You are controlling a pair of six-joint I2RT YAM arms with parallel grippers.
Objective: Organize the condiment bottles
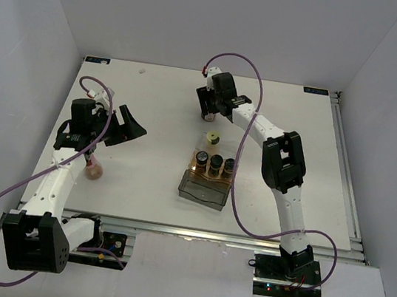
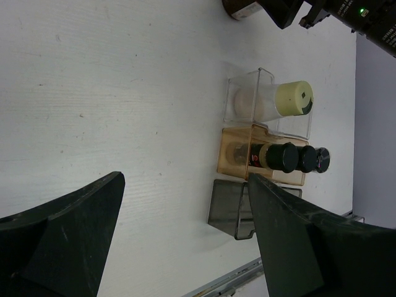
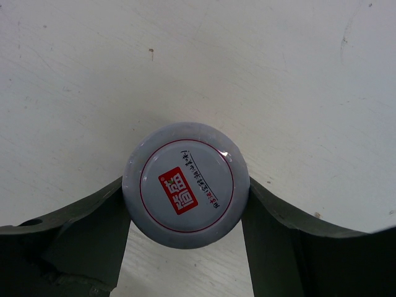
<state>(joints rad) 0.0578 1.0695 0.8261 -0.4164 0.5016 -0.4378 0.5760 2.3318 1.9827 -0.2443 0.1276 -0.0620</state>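
Observation:
My right gripper is shut on a condiment bottle with a white, red-labelled cap, at the far middle of the table. A yellow-green-capped bottle stands in a clear bin; it also shows in the left wrist view. Three black-capped bottles stand in an amber bin. A pink-capped bottle lies on the table by the left arm. My left gripper is open and empty above the table, left of the bins.
An empty smoky plastic bin sits just in front of the amber bin, and shows in the left wrist view. The table's metal front rail runs near the arm bases. White walls enclose the table.

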